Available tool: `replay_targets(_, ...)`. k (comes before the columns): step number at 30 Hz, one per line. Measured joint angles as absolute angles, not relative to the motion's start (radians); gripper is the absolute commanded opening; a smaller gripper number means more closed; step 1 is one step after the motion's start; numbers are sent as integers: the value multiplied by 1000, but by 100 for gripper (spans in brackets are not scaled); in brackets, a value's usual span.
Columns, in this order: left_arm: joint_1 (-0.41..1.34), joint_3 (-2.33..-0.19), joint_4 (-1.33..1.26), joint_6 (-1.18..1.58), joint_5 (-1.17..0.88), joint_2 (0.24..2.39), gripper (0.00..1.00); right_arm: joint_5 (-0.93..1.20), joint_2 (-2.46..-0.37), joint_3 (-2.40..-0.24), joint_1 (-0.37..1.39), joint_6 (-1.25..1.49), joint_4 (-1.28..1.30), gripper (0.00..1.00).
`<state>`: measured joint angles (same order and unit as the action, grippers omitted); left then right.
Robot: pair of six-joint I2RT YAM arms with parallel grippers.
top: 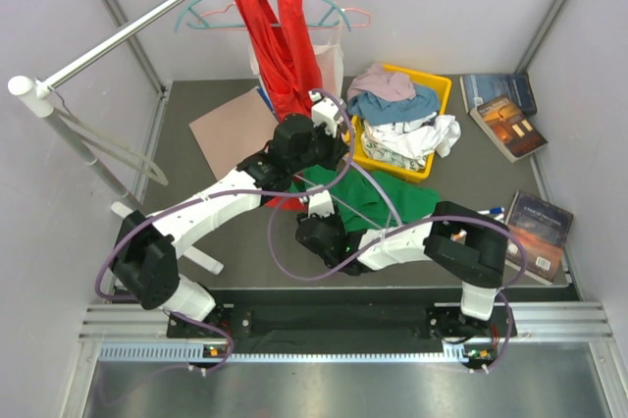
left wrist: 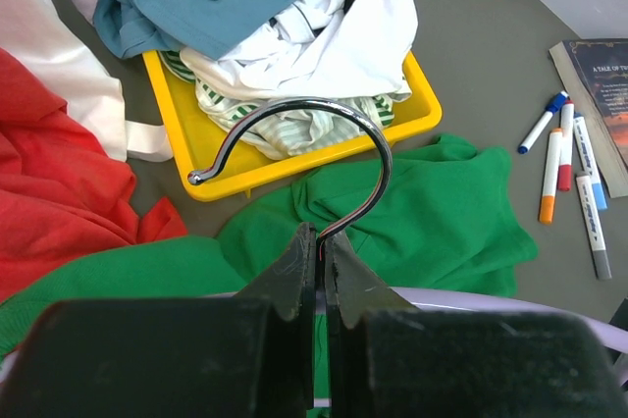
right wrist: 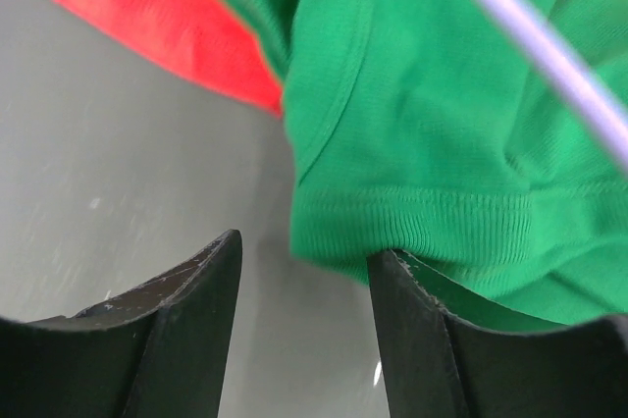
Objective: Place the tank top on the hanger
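Right then, the left gripper (left wrist: 319, 241) was clenched tight on the stem of the hanger (left wrist: 386, 158), just below its metal hook, and the hook curled out toward the yellow bin (left wrist: 169, 114) heaped with laundry. From where I stood, the hanger's pale lavender bar ran across just above the tank top (top: 397, 197). The tank top lay rumpled near the middle of the worktop (top: 491, 173), right up against the near side of the bin. The right gripper (right wrist: 306, 251) was low at the top's near-left edge with its jaws parted. The ribbed green hem touched the inside of one finger (right wrist: 412, 339), while bare worktop showed between the two, so nothing was pinched. A red top (top: 285, 45) hung from a teal hanger at the far edge. Some markers (left wrist: 564, 168) and a few books (top: 505, 114) sat toward the right edge.
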<state>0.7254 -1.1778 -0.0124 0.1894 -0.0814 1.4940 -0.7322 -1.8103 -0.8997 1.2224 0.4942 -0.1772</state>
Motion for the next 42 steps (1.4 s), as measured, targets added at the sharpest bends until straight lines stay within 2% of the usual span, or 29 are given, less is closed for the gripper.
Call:
replay_targets(4,725,-1177,-12,192,-89,1494,0,-761,-1835,-897,1201,435,-261,39)
replay_targets(7,725,-1176,-12,194,-93,1494,0,-756,-1840,-897,1177,387,-312,6)
replay_targets(8,725,-1176,-12,193,-93,1494,0,-751,-1840,-897,1168,373,-324,0)
replay_targets(14,722,-1173,-6,169,-60,1489,0,-624,-1740,-846,1151,300,-324,0)
replay_targets(21,698,-1172,9,146,-28,1482,0,-340,-1351,-814,1152,286,-132,0)
replay_targets(25,686,-1172,10,148,-23,1476,0,-256,-1139,-820,1152,291,19,2)
replay_targets(29,680,-1172,8,158,-17,1474,0,-244,-971,-821,1152,311,154,5)
replay_targets(34,677,-1168,5,159,-9,1474,0,-307,-884,-805,1152,369,249,4)
replay_targets(42,675,-1162,3,170,-2,1483,0,-353,-744,-648,1152,510,341,6)
